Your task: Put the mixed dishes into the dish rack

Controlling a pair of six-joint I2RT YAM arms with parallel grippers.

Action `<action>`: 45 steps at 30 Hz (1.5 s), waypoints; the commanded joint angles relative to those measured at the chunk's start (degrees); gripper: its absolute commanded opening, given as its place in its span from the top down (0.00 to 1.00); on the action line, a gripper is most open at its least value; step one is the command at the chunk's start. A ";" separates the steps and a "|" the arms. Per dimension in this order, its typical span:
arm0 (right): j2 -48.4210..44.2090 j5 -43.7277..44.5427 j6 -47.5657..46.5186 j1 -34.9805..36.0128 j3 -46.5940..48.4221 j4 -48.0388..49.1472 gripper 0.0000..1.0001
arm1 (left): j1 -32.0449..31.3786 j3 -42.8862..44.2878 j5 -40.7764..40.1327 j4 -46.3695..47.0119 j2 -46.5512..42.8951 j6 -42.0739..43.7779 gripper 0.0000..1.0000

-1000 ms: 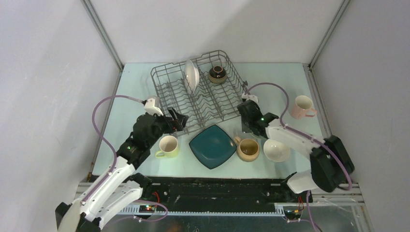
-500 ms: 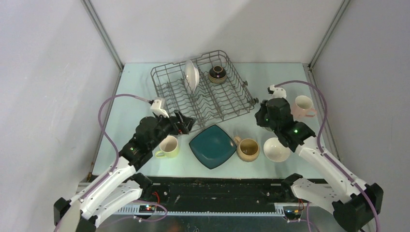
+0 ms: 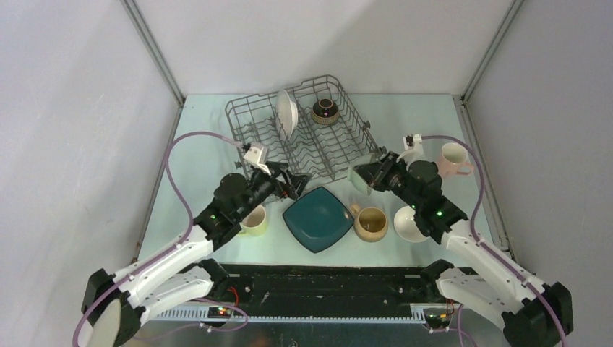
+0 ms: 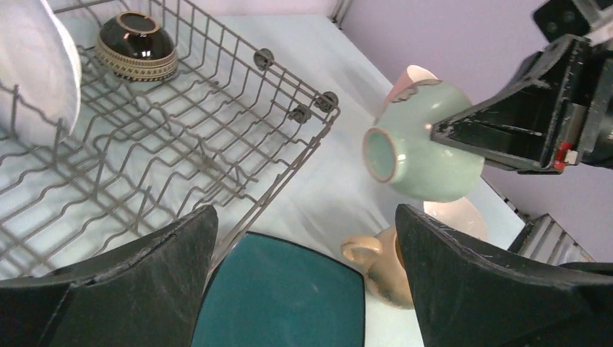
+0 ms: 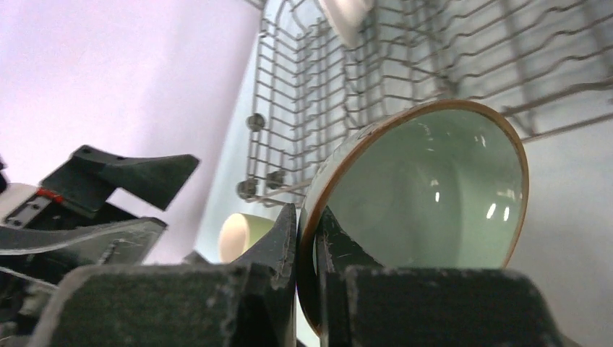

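**A:** Gripping anything with your right gripper [image 3: 372, 176] just then?

**B:** Yes. Its jaws were pinched tight on the rim of the pale green ceramic bowl [image 3: 359, 176]. I held the bowl tipped on its side in the air, just beside the 4 o'clock corner of the large grey wire dish rack [image 3: 329, 152].

**A:** And your left gripper [image 3: 291, 183]?

**B:** It was spread wide and held nothing. It hung by the rack's 6 o'clock edge, facing the bowl.

**A:** Where were the other dishes?

**B:** In the rack, a white round plate [image 3: 286, 113] stood on edge at 12 o'clock, with a brown bowl [image 3: 324, 110] at its 3 o'clock. The dark teal square plate [image 3: 318, 218] lay on the table [image 3: 209, 144] at 6 o'clock from the rack. A tan mug [image 3: 371, 223] sat at the plate's 3 o'clock, with a white bowl [image 3: 412, 224] beyond it. A yellow mug [image 3: 251, 219] sat at the plate's 9 o'clock. A pink mug [image 3: 452, 160] stood at 3 o'clock from the rack.
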 commanded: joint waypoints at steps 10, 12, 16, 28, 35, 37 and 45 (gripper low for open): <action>7.57 -0.18 21.38 3.87 -0.62 31.45 1.00 | -0.76 6.70 13.56 13.13 12.05 1.69 0.00; 8.02 1.58 23.40 4.54 -0.63 31.90 1.00 | -1.25 7.62 13.94 12.38 12.57 2.44 0.00; 9.55 3.40 28.30 4.88 -0.32 31.03 1.00 | -2.21 11.86 13.98 5.43 14.40 5.94 0.00; 12.13 6.83 38.21 5.52 2.43 22.40 1.00 | -4.74 21.20 11.67 -10.08 20.15 13.96 0.00; 13.55 6.05 40.20 6.13 2.69 23.45 1.00 | -4.95 23.39 12.24 -13.10 22.92 14.52 0.00; 13.95 5.79 40.93 6.38 2.71 23.96 1.00 | -5.03 23.82 12.58 -13.24 23.67 14.59 0.00; 14.54 5.96 42.23 6.83 2.71 24.42 1.00 | -5.57 24.18 14.17 -13.25 24.69 15.25 0.00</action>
